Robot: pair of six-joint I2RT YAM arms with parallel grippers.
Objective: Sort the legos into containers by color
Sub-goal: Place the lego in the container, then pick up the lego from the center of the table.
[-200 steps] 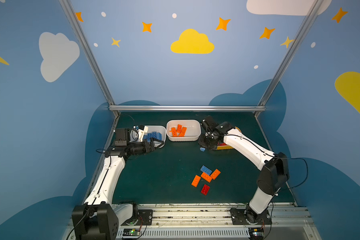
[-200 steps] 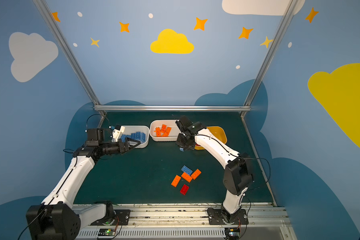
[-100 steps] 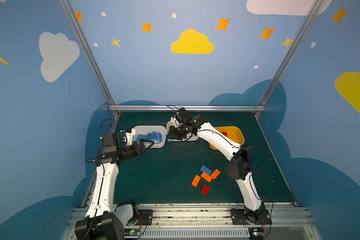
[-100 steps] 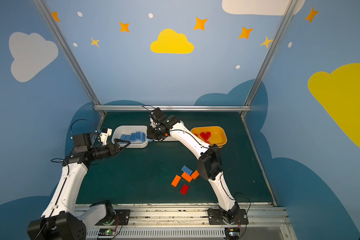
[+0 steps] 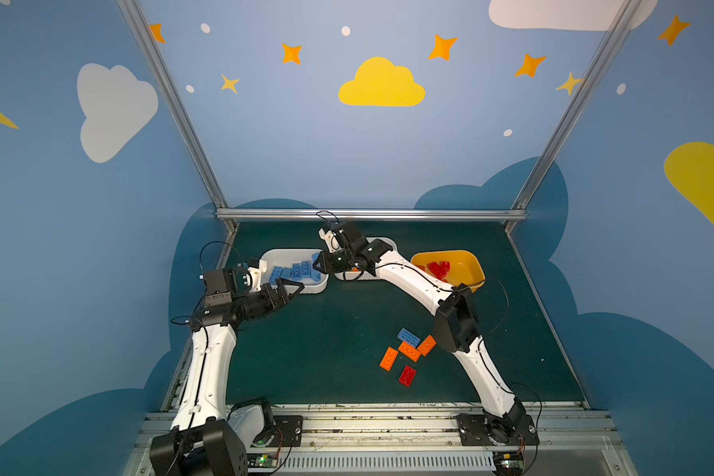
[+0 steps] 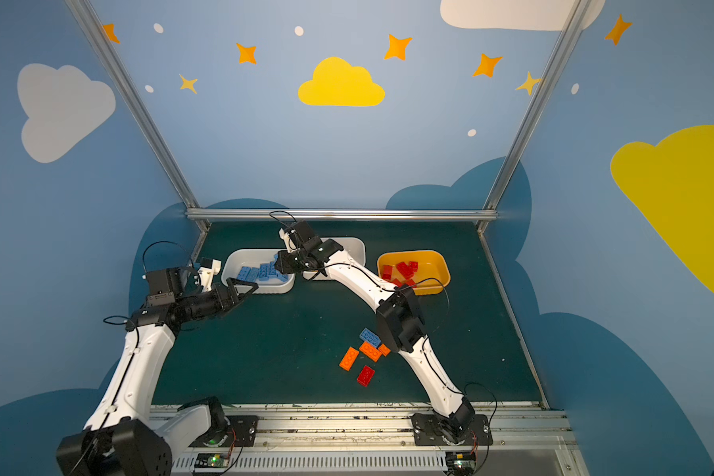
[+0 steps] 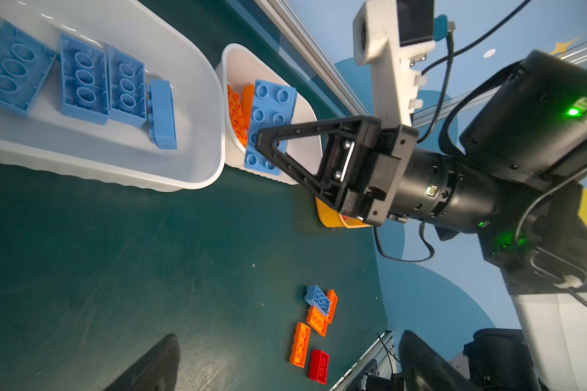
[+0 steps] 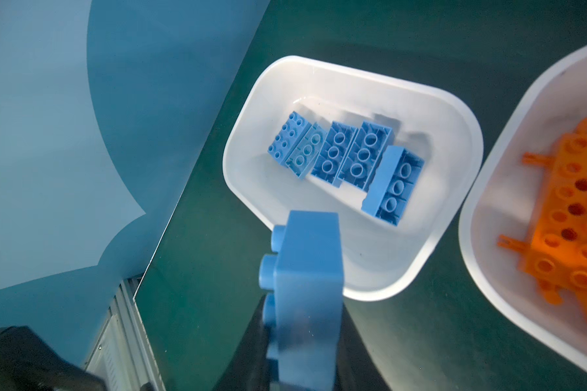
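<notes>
My right gripper [image 5: 320, 263] [image 8: 302, 304] is shut on a blue lego [image 8: 305, 287] [image 7: 270, 125]. It hangs over the gap between the two white containers, just at the right rim of the left white container [image 5: 281, 255] [image 8: 353, 71], which holds several blue legos [image 8: 349, 159]. The middle white container [image 5: 384, 243] holds orange legos [image 8: 570, 230]; the yellow container [image 5: 470, 263] holds red ones [image 6: 402, 270]. My left gripper [image 5: 293, 286] [image 7: 285, 372] stands open and empty by the front edge of the left container.
Loose legos lie on the green mat near the right arm's elbow: a blue one [image 5: 408, 336], three orange ones [image 5: 409, 351] [image 5: 426, 345] [image 5: 388, 358] and a red one [image 5: 407, 376]. A metal rail [image 5: 367, 214] bounds the back.
The right arm has swung left from near the yellow container, past the middle one, to the blue container's rim, carrying the blue lego. The left arm has drawn back from that container.
</notes>
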